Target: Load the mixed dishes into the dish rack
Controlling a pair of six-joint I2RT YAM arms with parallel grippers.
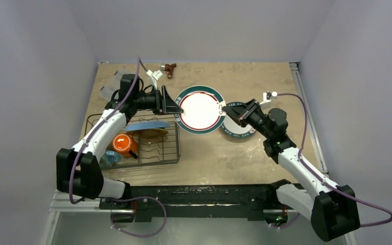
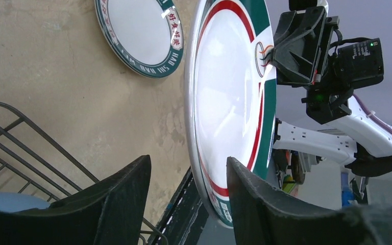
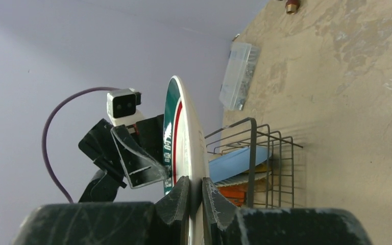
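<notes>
The white plate with the dark green rim is held roughly flat above the table between the arms. My right gripper is shut on its right rim, as the right wrist view shows. My left gripper is open, its jaws straddling the plate's left rim with a gap on one side. A second white plate sits on the table below the right gripper. The black wire dish rack holds the light blue plate, yellow plate, orange mug and blue mug.
A clear plastic compartment box lies at the back left behind the rack. A small brown tool lies at the table's far edge. The rack's right wall stands close to the left of the plate.
</notes>
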